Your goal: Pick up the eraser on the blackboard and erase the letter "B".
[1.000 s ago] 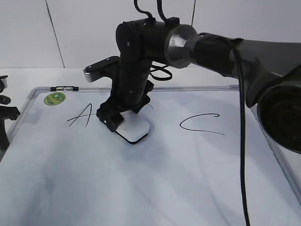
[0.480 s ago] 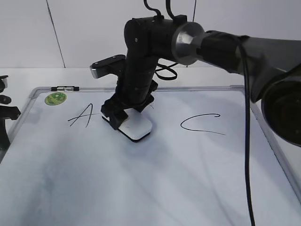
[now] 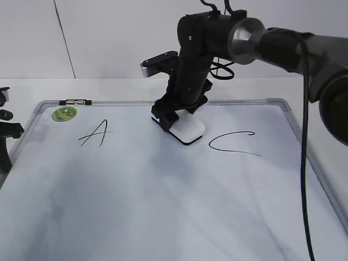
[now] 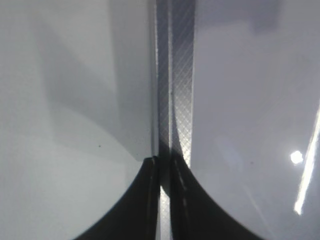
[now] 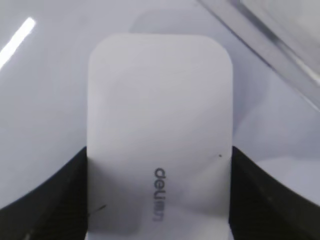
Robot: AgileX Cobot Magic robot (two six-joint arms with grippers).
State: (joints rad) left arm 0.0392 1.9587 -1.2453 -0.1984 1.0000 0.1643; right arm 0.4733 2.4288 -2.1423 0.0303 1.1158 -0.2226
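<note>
The eraser (image 3: pixel 187 131) is a white block with round corners and a dark bottom. It has small grey letters on top. It sits flat on the blackboard (image 3: pixel 163 206), near the far edge, about halfway between the left and right sides. The black sides of the right end effector (image 3: pixel 173 123) press on its two long sides.

The blackboard is big and white with a grey frame and round corners. It lies flat. A round green sticker (image 3: pixel 63 113) sits in its far left corner.

No letter "B" shows on the board.
</note>
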